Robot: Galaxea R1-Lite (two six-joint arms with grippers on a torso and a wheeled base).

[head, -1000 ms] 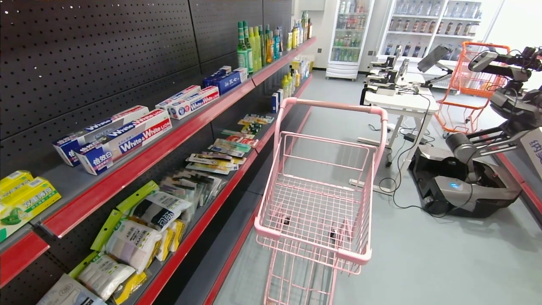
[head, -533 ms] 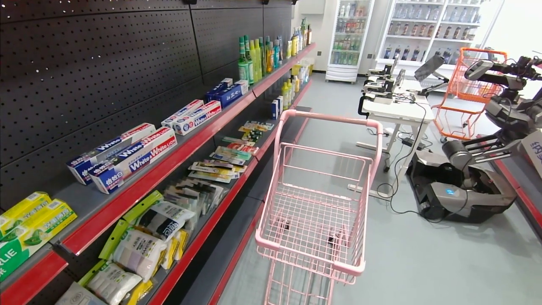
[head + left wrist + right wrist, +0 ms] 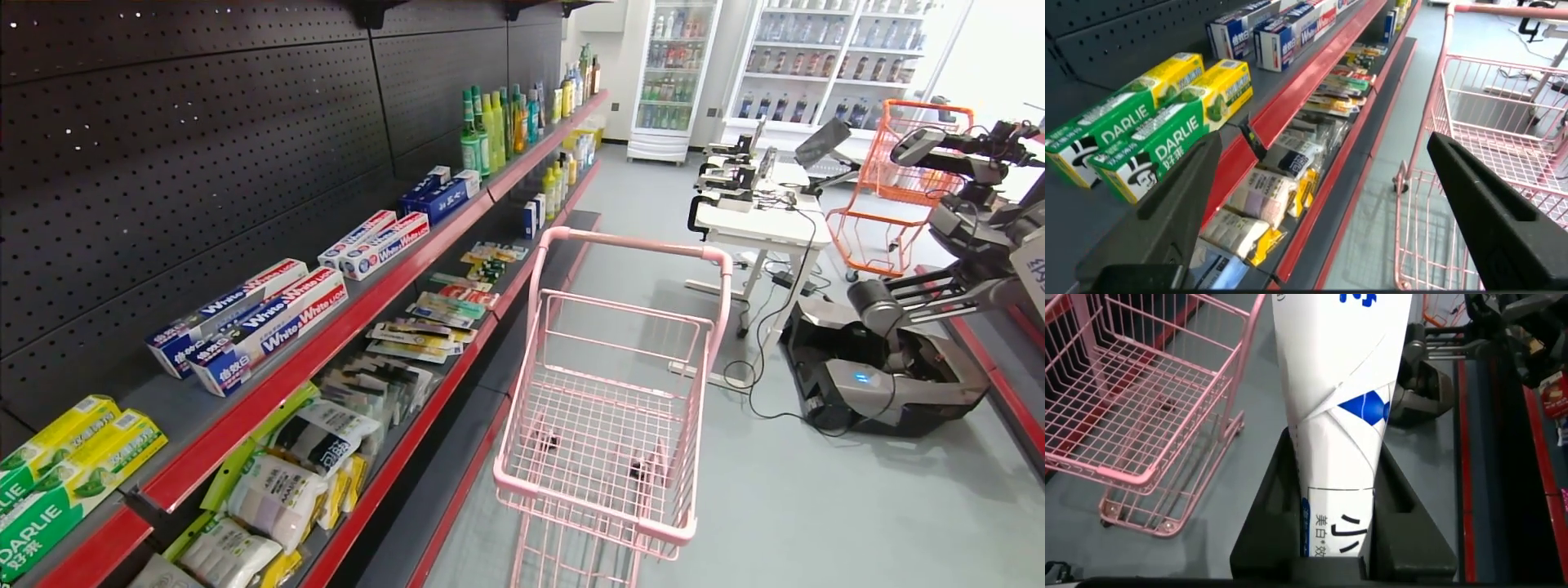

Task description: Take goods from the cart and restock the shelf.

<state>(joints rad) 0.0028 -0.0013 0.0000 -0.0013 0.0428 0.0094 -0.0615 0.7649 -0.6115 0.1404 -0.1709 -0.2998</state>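
Observation:
A pink wire cart [image 3: 604, 498] stands in the aisle beside the shelf; through its mesh I see only floor and wheels. My right gripper [image 3: 1341, 457] is shut on a white box with blue print [image 3: 1331, 367], held upright beside the cart [image 3: 1143, 400]. My left gripper [image 3: 1323, 147] hangs open over the shelf's red edge [image 3: 1282, 106], close to yellow-green toothpaste boxes [image 3: 1151, 131], with the cart [image 3: 1503, 122] off to one side. White and blue toothpaste boxes [image 3: 253, 318] lie on the upper shelf [image 3: 326, 335]. Pouches [image 3: 277, 490] fill the lower shelf.
Another robot [image 3: 890, 367] sits on the floor to the right of the cart. Behind it are a white table [image 3: 767, 220] with trailing cables and an orange cart [image 3: 906, 180]. Drink fridges [image 3: 669, 73] line the back wall. Open grey floor lies at the front right.
The whole head view has shifted: shelf goods slide rightward and downward in the picture, so the camera moved. The cart and shelf goods keep their places relative to one another.

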